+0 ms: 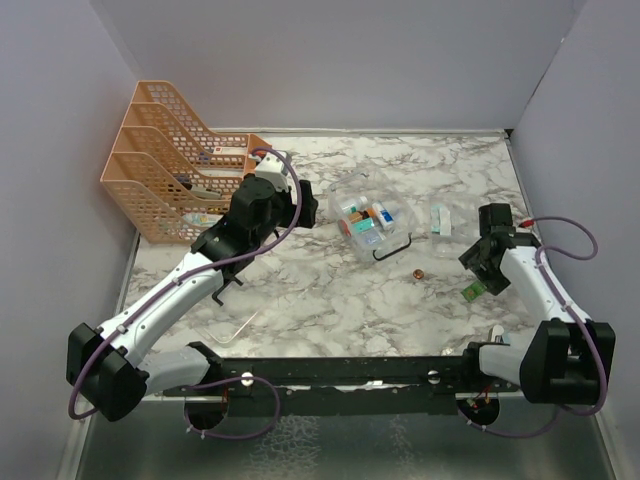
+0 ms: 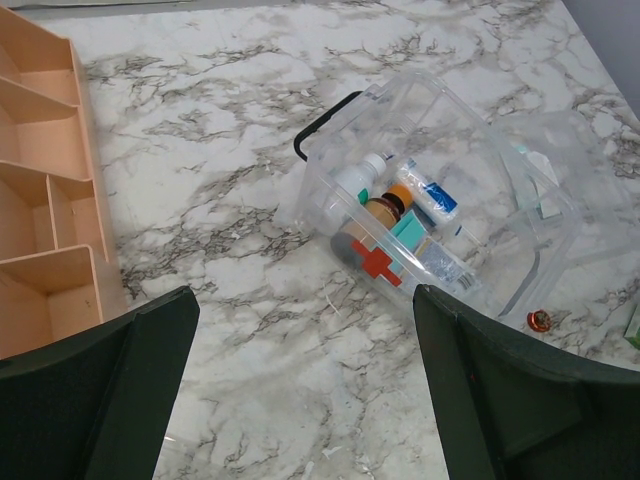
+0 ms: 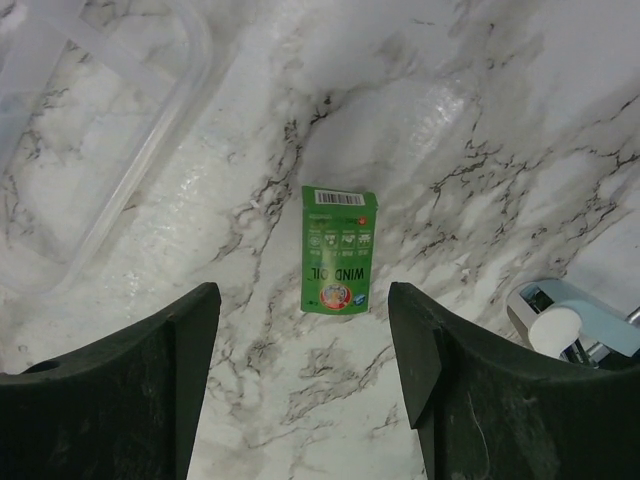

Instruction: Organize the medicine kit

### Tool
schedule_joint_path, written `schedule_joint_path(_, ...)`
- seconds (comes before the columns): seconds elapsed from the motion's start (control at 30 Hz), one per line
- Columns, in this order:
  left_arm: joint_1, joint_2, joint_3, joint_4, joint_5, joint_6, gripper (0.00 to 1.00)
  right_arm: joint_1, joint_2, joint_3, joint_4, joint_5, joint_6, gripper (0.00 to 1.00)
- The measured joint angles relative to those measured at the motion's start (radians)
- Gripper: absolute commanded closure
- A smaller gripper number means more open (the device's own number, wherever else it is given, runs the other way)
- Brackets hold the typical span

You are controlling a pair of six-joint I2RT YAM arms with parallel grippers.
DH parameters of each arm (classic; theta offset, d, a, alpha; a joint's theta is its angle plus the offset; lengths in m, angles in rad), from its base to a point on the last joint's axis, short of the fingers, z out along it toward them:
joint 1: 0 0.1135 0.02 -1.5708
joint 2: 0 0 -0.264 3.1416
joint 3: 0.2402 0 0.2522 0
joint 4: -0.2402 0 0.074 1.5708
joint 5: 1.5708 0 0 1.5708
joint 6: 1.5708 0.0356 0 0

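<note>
Under R gripper (image 3: 302,305), green sachet (image 3: 340,250) is lying flat on marble table (image 1: 330,300), long axis running between the spread, empty fingers. Medicine kit (image 1: 368,222) is sitting open mid-table, to its L. L gripper (image 2: 305,300), also spread w/ nothing held, is hovering nearer kit.

Overhead and left-wrist close-up — sharing medicine kit (image 1: 369,222)

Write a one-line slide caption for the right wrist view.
Open right gripper above a flat green printed sachet lying on the marble-patterned table.
</note>
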Motion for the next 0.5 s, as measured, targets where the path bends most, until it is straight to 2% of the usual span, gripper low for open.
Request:
schedule_joint_path(0.17,0.0,0.0,0.0,0.0,-0.003,0.0,0.08,-0.035,0.0,-0.025,-0.002,0.014,0.026,0.31)
schedule_joint_path(0.37,0.0,0.0,0.0,0.0,-0.008,0.0,0.08,-0.133,0.004,-0.033,0.019,0.008,-0.002,0.3)
schedule_joint_path(0.5,0.0,0.0,0.0,0.0,-0.008,0.0,0.08,-0.172,0.01,-0.081,0.061,-0.041,-0.032,0.31)
